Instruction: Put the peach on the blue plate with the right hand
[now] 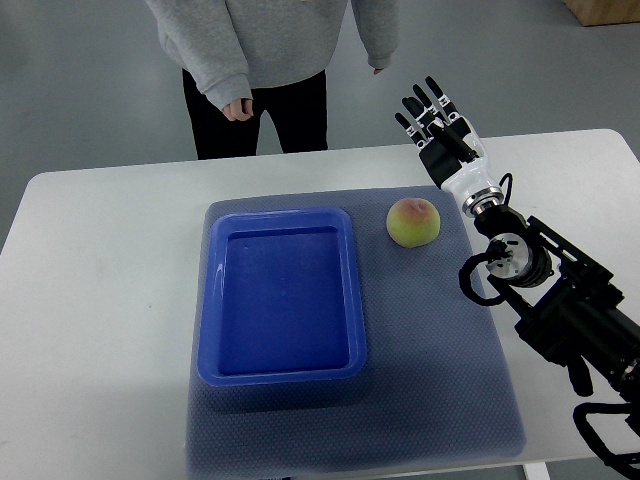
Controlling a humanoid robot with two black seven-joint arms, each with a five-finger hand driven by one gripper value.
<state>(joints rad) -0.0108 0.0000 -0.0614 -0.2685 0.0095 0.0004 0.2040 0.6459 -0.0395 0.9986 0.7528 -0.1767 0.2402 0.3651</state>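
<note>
A yellow-green peach (413, 221) with a pink blush lies on the grey-blue mat, just right of the blue plate (212, 300), a rectangular tray with nothing in it. My right hand (433, 118) is raised beyond the peach, over the table's far edge, its black fingers spread and holding nothing. Its arm runs in from the lower right. The left arm does not show.
A grey-blue mat (440, 380) covers the middle of the white table (100, 300). A person in a grey hoodie (260, 40) stands at the far edge, hands hanging at the sides.
</note>
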